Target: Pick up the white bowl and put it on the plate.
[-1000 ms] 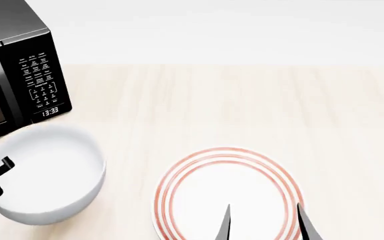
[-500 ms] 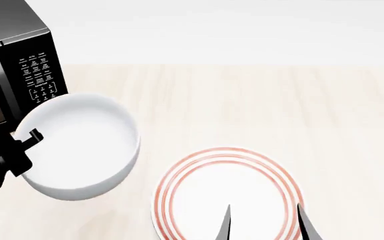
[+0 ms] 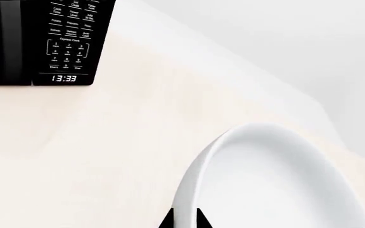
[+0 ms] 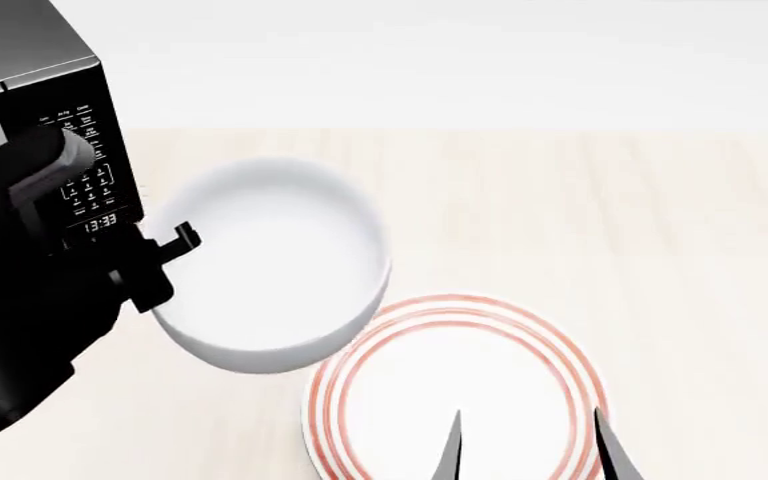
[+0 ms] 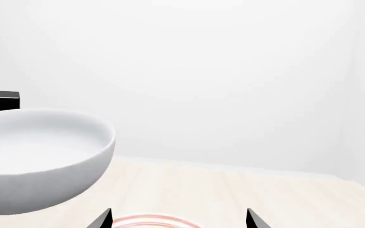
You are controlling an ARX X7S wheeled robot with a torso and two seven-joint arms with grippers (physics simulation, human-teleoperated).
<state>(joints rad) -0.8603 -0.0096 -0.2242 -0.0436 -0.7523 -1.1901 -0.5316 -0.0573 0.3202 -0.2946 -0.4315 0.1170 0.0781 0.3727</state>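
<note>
Left gripper (image 4: 171, 250) pinches the white bowl (image 4: 277, 262) by its left rim, holding it clear of the table (image 4: 598, 210), just left of the plate (image 4: 454, 385) and right of the microwave (image 4: 37, 120). Right gripper (image 4: 528, 445) hangs spread apart over the plate's near side

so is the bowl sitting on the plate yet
No, the white bowl hangs in the left gripper, overlapping only the plate edge.
</note>
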